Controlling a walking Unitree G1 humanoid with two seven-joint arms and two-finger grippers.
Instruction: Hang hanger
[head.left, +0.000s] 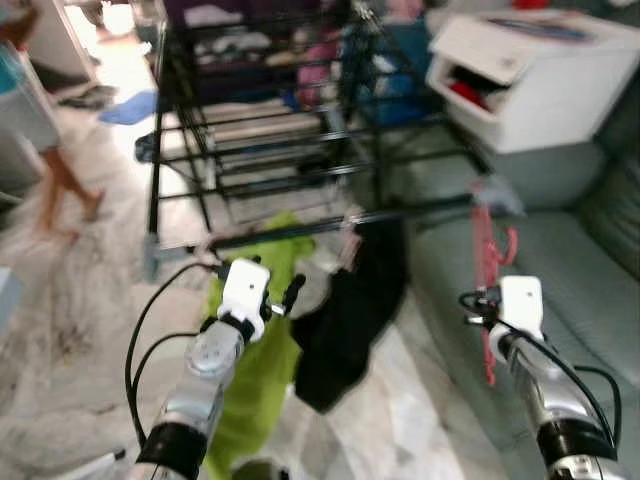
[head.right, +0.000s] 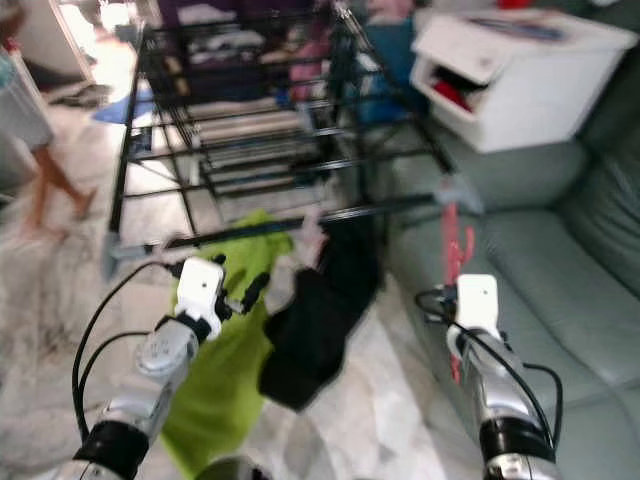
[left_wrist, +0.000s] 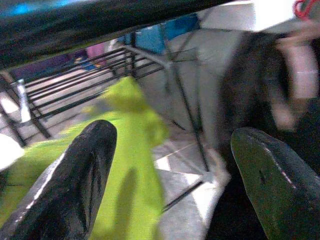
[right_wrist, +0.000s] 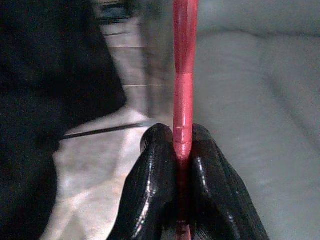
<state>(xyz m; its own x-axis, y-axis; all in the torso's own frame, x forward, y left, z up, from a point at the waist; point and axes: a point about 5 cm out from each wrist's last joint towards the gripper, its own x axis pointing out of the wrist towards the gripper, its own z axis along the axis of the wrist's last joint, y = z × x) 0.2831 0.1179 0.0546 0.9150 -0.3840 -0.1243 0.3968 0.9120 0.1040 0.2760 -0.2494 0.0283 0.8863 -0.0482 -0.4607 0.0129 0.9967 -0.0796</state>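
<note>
My right gripper (right_wrist: 182, 142) is shut on a red plastic hanger (right_wrist: 184, 75). In the eye views the hanger (head.left: 486, 255) stands roughly upright just right of the black drying rack (head.left: 300, 150), with the right gripper (head.left: 472, 300) holding its lower part. The hanger's top is near the right end of the rack's front rail (head.left: 420, 208). A lime-green garment (head.left: 255, 340) and a black garment (head.left: 350, 310) hang from that rail. My left gripper (head.left: 293, 290) is open in front of the green garment, its fingers (left_wrist: 75, 180) spread with nothing between them.
A grey-green sofa (head.left: 570, 270) runs along the right, close to the right arm. A white cabinet (head.left: 535, 80) stands behind it. A person (head.left: 40, 150) is standing at the far left on the marble floor (head.left: 80, 330). Clothes lie beyond the rack.
</note>
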